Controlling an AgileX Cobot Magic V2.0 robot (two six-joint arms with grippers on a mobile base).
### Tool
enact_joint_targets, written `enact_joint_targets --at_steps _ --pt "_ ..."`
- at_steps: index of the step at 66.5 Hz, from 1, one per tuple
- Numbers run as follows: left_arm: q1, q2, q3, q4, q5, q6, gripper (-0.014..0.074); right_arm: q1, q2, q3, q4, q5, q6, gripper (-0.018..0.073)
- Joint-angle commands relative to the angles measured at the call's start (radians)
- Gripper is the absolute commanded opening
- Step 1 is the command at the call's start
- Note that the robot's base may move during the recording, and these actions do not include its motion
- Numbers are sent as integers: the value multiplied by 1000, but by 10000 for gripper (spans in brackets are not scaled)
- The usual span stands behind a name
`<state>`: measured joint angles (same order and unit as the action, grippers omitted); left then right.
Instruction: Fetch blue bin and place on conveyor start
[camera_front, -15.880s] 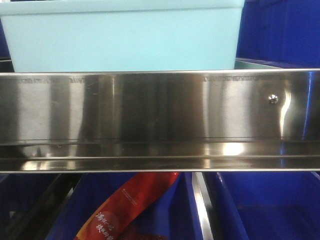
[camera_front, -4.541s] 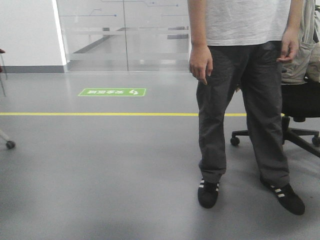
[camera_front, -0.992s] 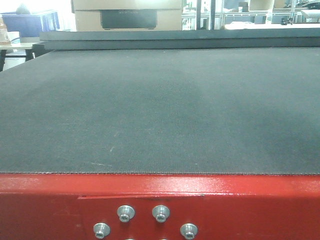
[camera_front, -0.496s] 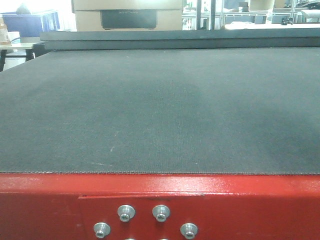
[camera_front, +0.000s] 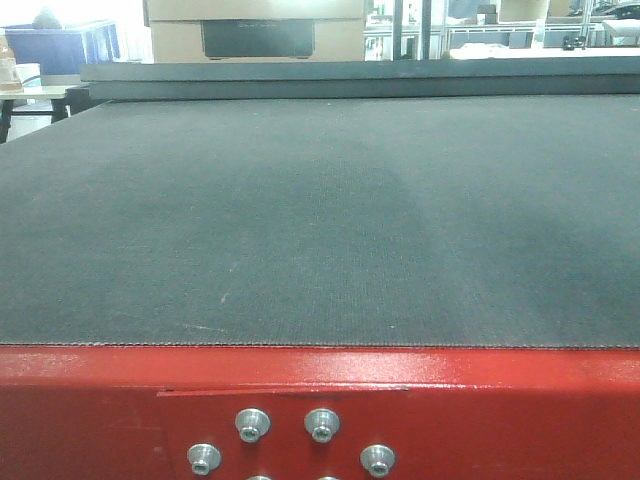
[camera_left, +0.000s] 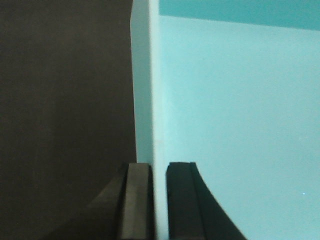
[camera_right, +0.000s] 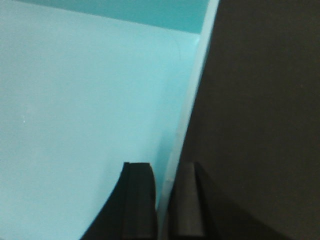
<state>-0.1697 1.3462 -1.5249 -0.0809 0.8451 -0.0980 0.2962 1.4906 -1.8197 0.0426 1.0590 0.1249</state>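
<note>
Blue bin (camera_left: 235, 125) sits clamped between your two arms, dark surface beyond its walls. Ahead, the conveyor start (camera_front: 320, 220) fills your front view, with its red frame (camera_front: 500, 400) and bolts (camera_front: 322, 426) at 6 o'clock and a tan box (camera_front: 255, 30) at 12 o'clock. Your left end effector (camera_left: 159, 170) is pinched narrow on one side wall, and the right end effector (camera_right: 164, 170) on the opposite wall.

front cam parked low right at the red frame (camera_front: 480, 400), facing level down the conveyor start (camera_front: 320, 220), real close, left wrist cam peering along the left gripper (camera_left: 159, 200) onto the blue bin (camera_left: 240, 125) wall, super tight, right wrist cam same deal over the right gripper (camera_right: 162, 200), mirrored, both wrists sharing that bin
</note>
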Motion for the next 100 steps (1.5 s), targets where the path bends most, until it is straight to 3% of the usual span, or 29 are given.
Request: enact_joint_targets --at_steps 1,15,25,36,43,48,53,58,64,67,74,82,89,100 --pt "7 28 55 33 -32 -6 -111 -27 45 16 -112 13 -29 -151" --pt "7 154 177 31 -126 -6 -111 -27 179 88 -116 -15 -29 -151" --pt "7 251 198 31 -139 -6 -111 -36 268 147 -119 -100 -29 -151" --pt "7 339 198 33 -154 -6 -111 -54 356 151 -119 -98 -29 -150" --pt "7 357 198 39 -136 -6 -99 -56 370 151 -119 -95 -29 -67" --pt "7 359 198 50 -129 -6 -28 -56 370 151 -119 -95 -29 66" --pt "7 357 194 65 -126 -6 123 -56 366 151 -119 -95 -29 234" --pt "7 348 194 67 -123 -6 363 -56 359 151 -119 -93 -29 430" --pt "7 325 194 69 -123 -6 634 -56 350 145 -119 -83 -29 542" --pt "7 310 194 69 -123 -6 594 -56 342 145 -119 -83 -29 573" --pt "7 261 194 88 -106 -6 522 -56 305 145 -119 -79 -29 553" --pt "12 180 194 96 -74 -6 420 -61 239 145 -119 -71 -29 461" --pt "32 117 198 96 -48 -6 274 -80 185 150 -119 -63 -14 255" --pt "92 31 253 96 -48 -6 -85 -142 109 201 -119 -81 -8 -160"
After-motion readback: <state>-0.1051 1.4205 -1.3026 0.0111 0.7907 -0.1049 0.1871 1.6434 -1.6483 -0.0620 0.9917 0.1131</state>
